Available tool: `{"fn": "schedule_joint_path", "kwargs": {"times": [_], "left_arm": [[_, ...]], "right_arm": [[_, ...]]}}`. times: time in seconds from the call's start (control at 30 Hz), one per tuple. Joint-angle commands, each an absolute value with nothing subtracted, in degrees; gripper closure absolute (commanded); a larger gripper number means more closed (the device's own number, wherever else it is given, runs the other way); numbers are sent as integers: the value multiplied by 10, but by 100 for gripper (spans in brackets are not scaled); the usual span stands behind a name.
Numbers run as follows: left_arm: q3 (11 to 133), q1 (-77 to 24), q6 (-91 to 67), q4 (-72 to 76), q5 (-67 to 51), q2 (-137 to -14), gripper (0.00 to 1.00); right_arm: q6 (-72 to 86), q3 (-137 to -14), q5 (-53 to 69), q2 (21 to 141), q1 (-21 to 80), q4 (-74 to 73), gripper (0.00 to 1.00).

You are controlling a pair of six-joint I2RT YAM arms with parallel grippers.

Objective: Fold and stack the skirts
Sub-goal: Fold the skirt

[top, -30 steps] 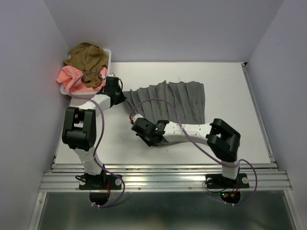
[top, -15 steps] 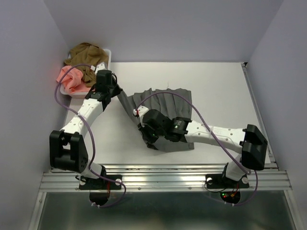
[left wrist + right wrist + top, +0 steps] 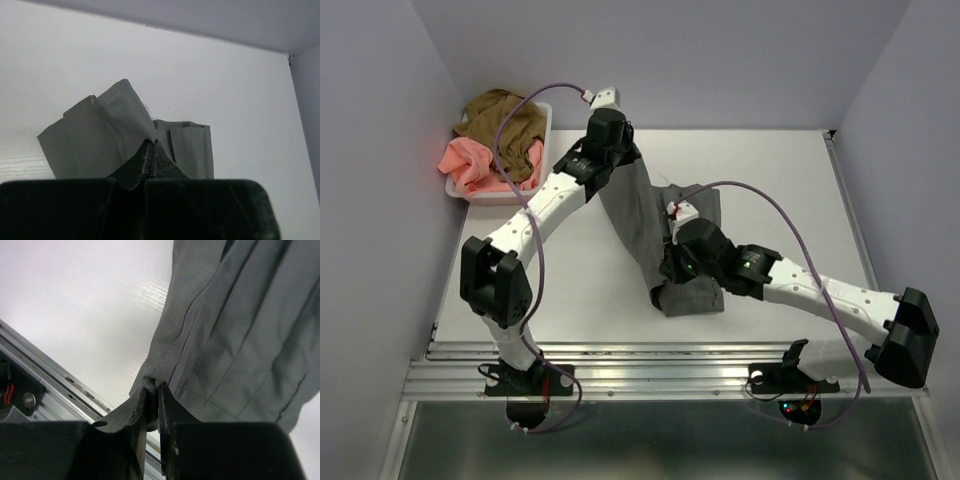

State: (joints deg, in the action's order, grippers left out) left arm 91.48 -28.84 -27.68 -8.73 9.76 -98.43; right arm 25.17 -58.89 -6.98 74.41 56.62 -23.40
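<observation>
Grey skirt (image 3: 642,222) stretches mid-table as a folded band between my grippers. Left gripper (image 3: 151,146) is clamped on the far corner, right gripper (image 3: 152,389) on the near hem. The cloth looks light, limp and pleated, so I judge hems and corners the best holds.

hidden: grey skirt (image 3: 640,220) part under right gripper (image 3: 668,272) | cropped: skirt (right wrist view)
</observation>
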Motion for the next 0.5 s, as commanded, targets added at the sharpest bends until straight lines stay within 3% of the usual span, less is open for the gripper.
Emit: {"fn": "schedule_joint_path", "kwargs": {"times": [0.0,0.47], "left_arm": [[1000,-307,-260,-81,130,-1024,100],[1263,-391,-242,-134,113,-1238,100]], "right_arm": [[293,-552,-83,684,542,-224,99],[341,-464,-40,606,416,-256,99]]}}
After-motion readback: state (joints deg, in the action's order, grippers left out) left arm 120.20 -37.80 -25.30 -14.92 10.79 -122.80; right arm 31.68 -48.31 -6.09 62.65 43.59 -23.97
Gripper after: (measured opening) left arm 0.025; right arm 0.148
